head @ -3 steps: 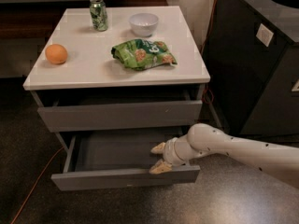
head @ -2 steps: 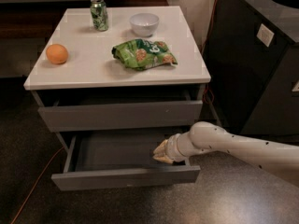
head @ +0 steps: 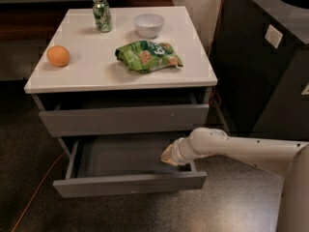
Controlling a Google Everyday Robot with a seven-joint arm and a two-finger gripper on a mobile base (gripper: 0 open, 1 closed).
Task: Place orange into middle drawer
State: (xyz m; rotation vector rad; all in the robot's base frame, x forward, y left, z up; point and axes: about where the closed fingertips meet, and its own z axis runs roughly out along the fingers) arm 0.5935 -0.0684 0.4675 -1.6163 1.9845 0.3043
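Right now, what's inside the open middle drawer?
The middle drawer shows grey floor and the end effector at its right end. Its front hides the nearest strip. The orange lies outside it.

Light pours down from above and the white tabletop (head: pixel 96 76) glows bright and even; the orange (head: pixel 58 56) throws only a soft, small shadow; a dark band sits under the tabletop's near edge. Down low it is dim; the middle drawer (head: pixel 120 156) is murky grey inside, the gripper (head: pixel 168 155) sits shaded at its right end, and the floor (head: pixel 29 187) is nearly black at left but paler grey at lower right.
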